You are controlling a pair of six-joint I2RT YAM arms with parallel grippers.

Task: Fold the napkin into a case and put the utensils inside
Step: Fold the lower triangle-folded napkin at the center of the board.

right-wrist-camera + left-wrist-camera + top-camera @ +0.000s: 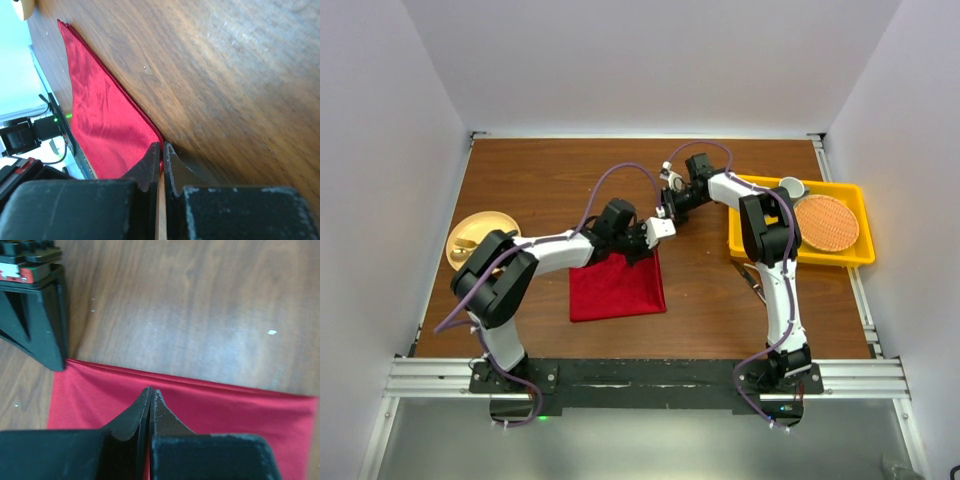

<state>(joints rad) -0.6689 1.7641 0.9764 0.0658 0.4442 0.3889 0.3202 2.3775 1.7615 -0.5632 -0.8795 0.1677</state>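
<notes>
The deep-red napkin [617, 288] lies folded into a rough square on the wooden table, with layered edges along its far side. My left gripper [638, 248] is shut at the napkin's right edge, its tips over the cloth [225, 410] and a sliver of red between the jaws [151, 391]. My right gripper [657, 240] is shut on the napkin's far right corner [161, 147]; its fingers [40, 325] show beside the corner in the left wrist view. Slim silver utensils [753, 278] lie on the table by the right arm, partly hidden by it.
A yellow plastic tray [850, 190] at the right holds a round orange woven mat [827, 222] and a small pale cup [790, 186]. A light wooden dish [470, 240] sits at the left. White walls close three sides.
</notes>
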